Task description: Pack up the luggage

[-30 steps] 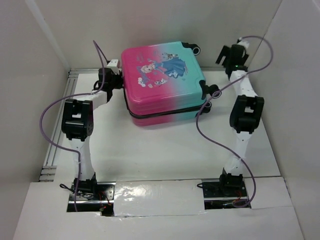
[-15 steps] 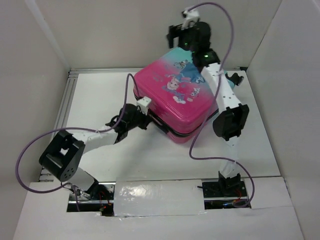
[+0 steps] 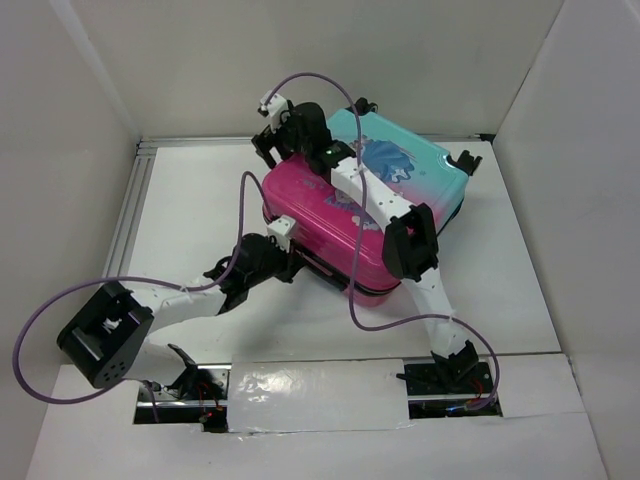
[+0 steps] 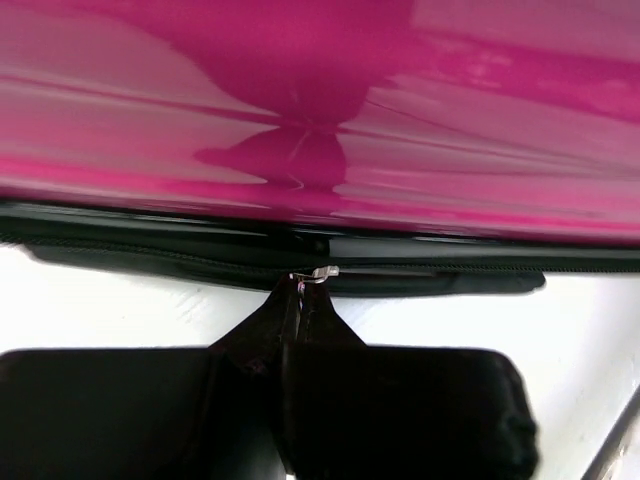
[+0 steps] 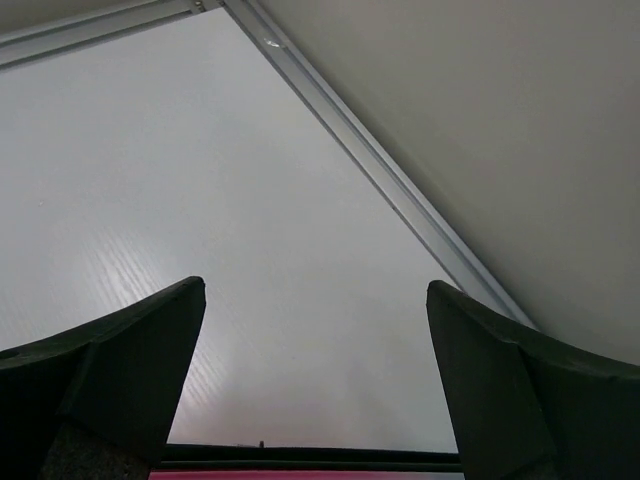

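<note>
Luggage (image 3: 425, 175) has turned, teal end now toward 2 o'clock; left hand (image 4: 300, 300) pinches its zipper pull (image 4: 318, 272), right hand (image 5: 315, 380) spread.

Luggage (image 3: 420, 185): print partly hidden under right arm (image 3: 372, 196); shell blurred, cut off at 12 o'clock, left wrist view. Right gripper (image 5: 315, 300): fingers (image 5: 120, 360) cut off at 6 o'clock.

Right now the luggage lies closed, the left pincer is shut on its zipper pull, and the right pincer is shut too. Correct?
No. The right pincer is open: the right wrist view shows its fingers spread wide apart. The rest holds: the luggage lies closed and the left pincer is shut on its zipper pull.
</note>
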`<state>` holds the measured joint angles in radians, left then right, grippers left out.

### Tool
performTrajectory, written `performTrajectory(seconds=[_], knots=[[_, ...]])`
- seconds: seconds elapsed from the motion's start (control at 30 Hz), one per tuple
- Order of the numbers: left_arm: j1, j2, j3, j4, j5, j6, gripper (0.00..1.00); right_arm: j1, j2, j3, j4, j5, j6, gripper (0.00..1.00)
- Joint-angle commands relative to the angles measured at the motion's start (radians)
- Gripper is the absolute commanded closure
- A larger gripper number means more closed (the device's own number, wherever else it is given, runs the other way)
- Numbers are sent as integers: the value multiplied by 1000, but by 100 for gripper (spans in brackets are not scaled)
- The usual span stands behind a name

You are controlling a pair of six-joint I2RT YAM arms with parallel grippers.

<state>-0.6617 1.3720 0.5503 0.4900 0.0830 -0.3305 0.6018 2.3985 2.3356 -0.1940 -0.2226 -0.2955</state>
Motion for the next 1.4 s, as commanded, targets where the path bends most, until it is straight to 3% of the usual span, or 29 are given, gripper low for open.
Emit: performTrajectory(seconds=[0.0,0.1,0.23,0.43,0.5,0.73,0.87,0.93,1.07,1.23,1.37], knots=[[19,-28,-18,-8,-172,-68,100,21,5,-91,-182,-80,-191,2],[66,-42,-29,-17,-245,-120,100,35,-7,-163,-212,-129,-241,8],[242,-45,-17,-22,-169,-145,100,35,-25,-226,-248,-169,-293,15],[356,73,118,-77,-166,-39,100,35,-55,-301,-285,-239,-315,18],[410,114,164,-56,-42,20,100,35,-67,-326,-285,-262,-304,21],[513,212,250,-30,102,21,100,-11,-133,-375,-302,-322,-180,28],[556,259,281,-15,324,102,100,-37,-232,-407,-280,-289,-84,30],[544,228,248,5,369,145,100,-28,-265,-385,-280,-147,-4,17],[495,133,148,62,351,125,100,-16,-346,-264,-338,73,149,1],[456,79,88,55,320,116,100,-46,-547,-229,-420,164,366,1],[416,79,114,-5,264,125,100,-37,-767,-472,-475,218,459,1]])
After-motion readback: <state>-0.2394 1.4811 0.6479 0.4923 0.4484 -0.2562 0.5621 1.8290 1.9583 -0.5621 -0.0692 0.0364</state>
